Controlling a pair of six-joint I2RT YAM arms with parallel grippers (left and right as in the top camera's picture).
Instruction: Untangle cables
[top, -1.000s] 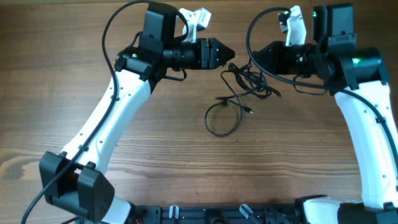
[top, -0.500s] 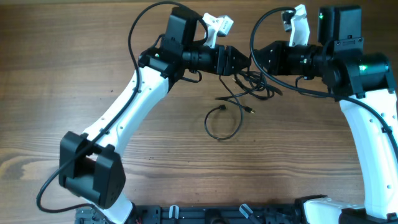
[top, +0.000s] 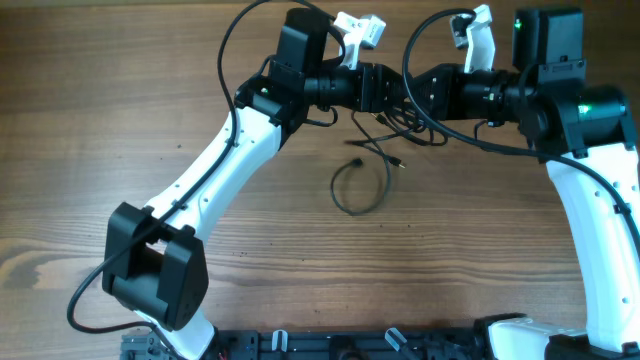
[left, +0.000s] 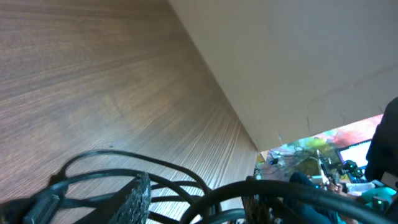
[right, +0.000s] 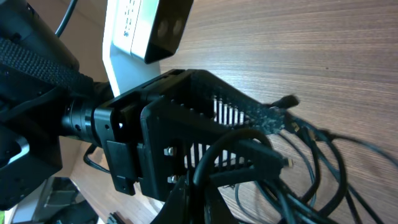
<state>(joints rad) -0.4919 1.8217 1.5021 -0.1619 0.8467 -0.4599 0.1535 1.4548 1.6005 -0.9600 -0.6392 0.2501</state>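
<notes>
Cables (top: 408, 128) lie bunched between the left gripper (top: 392, 90) and right gripper (top: 418, 88).

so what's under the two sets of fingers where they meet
The knotted part of the cables, strands running up beneath the left fingers and right fingers. Where those strands go under them is covered.

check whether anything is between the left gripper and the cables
Nothing visible does. The left gripper sits right at the cables, and its wrist view shows strands crossing between its jaws. The right gripper faces it closely from the opposite side, not in between.
</notes>
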